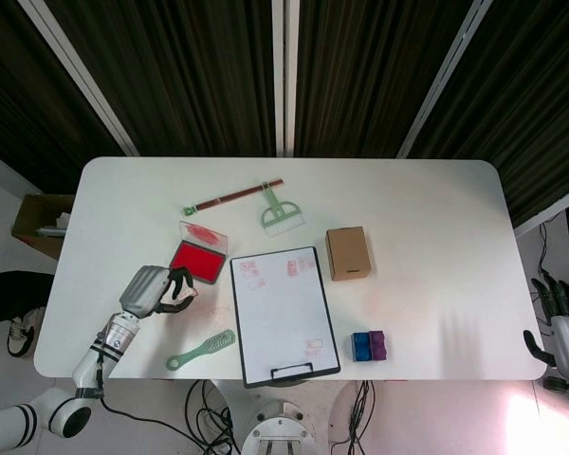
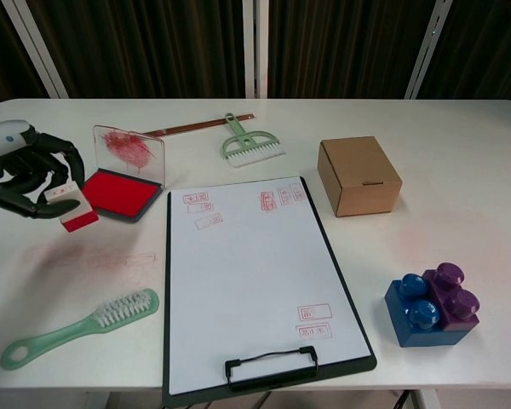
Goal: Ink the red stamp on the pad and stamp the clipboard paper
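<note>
My left hand [image 1: 155, 292] [image 2: 24, 174] is at the table's left side, left of the ink pad, with its fingers curled around the red stamp [image 2: 70, 207] [image 1: 184, 295]. The stamp's base is several centimetres above the tabletop. The ink pad [image 1: 195, 259] [image 2: 119, 192] lies open, its stained clear lid [image 2: 129, 153] standing upright. The clipboard [image 1: 243, 327] [image 2: 165, 298] lies in the middle with white paper [image 2: 251, 273] bearing red stamp marks near its top and lower right. My right hand [image 1: 559, 327] hangs off the table's right edge, fingers apart, holding nothing.
A cardboard box [image 1: 348, 253] [image 2: 358, 175] stands right of the clipboard. Blue and purple blocks [image 1: 368, 345] [image 2: 433, 305] sit at the front right. A green brush [image 1: 201, 349] [image 2: 77, 328] lies front left. A small green broom [image 2: 249, 145] and a thin stick [image 2: 200, 126] lie behind.
</note>
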You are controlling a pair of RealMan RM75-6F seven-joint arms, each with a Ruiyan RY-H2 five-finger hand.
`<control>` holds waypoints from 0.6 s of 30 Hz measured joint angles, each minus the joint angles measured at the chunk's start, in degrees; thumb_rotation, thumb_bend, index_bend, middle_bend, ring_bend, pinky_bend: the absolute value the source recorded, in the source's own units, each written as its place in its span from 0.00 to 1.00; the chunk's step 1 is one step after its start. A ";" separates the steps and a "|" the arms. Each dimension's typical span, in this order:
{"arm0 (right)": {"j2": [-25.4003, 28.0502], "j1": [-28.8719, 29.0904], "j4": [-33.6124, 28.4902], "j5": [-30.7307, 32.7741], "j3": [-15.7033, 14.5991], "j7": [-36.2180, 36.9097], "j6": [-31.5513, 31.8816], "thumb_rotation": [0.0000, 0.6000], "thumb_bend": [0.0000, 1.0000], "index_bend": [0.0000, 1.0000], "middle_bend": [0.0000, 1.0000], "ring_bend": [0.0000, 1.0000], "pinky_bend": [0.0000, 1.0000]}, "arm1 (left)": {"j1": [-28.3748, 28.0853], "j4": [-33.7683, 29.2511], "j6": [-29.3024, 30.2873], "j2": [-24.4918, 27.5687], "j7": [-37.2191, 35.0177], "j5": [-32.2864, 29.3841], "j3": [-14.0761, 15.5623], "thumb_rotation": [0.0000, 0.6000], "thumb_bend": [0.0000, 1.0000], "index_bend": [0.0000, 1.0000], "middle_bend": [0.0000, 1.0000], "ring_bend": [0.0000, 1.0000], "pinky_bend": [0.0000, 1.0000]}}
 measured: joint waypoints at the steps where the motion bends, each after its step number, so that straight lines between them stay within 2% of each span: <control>1: -0.02 0.02 -0.07 0.00 -0.01 -0.13 0.00 1.00 0.29 0.00 0.00 0.00 0.00 | 0.35 0.94 0.35 -0.55 -0.73 0.47 0.30 1.00 0.43 0.66 0.70 0.88 0.94; 8: -0.20 0.01 -0.32 0.30 -0.17 -0.79 -0.21 1.00 0.29 0.00 0.00 0.00 0.00 | 1.82 5.24 1.36 -3.51 -3.52 2.78 1.64 1.00 0.43 0.66 0.70 0.88 0.94; 18: -0.23 -0.07 -0.08 0.54 -0.10 -0.65 -0.02 1.00 0.29 0.00 0.00 0.00 0.00 | 2.38 8.39 1.34 -5.19 -4.46 3.50 1.56 1.00 0.42 0.63 0.68 0.88 0.94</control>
